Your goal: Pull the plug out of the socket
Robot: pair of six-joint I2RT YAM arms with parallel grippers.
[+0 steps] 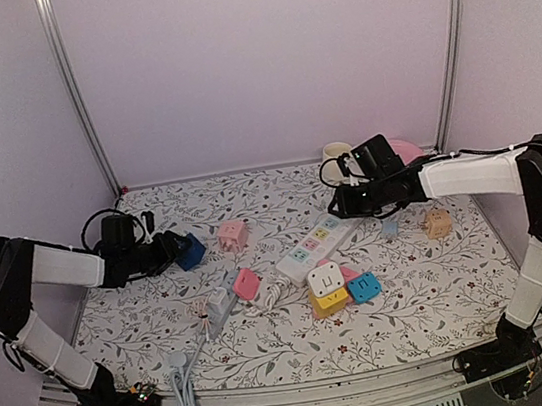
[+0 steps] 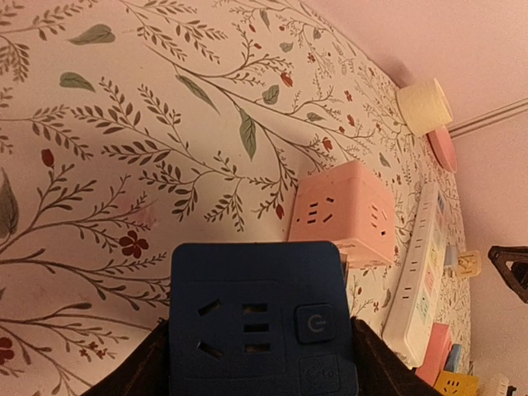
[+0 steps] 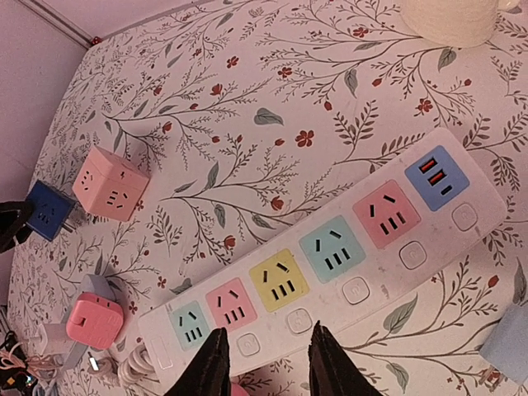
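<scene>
My left gripper (image 1: pixel 172 249) is shut on a dark blue cube socket (image 1: pixel 191 251) at the left of the table. In the left wrist view the cube (image 2: pixel 256 313) fills the gap between the dark fingers (image 2: pixel 148 367), its slotted face and power button facing the camera. A white power strip (image 1: pixel 314 244) with coloured sockets lies in the middle. No plug shows in any of them (image 3: pixel 330 264). My right gripper (image 1: pixel 337 204) is open and empty, and in its wrist view (image 3: pixel 266 338) it hovers over the strip's button edge near the pink and yellow sockets.
A pink cube socket (image 1: pixel 233 235) sits between the blue cube and the strip. A pink adapter (image 1: pixel 246 283), a white-and-yellow cube (image 1: pixel 327 286) and a blue one (image 1: pixel 364 287) lie nearer the front. A cream cup (image 1: pixel 337 153) and pink plate (image 1: pixel 407 150) stand at the back. A grey cable (image 1: pixel 184 397) hangs over the front edge.
</scene>
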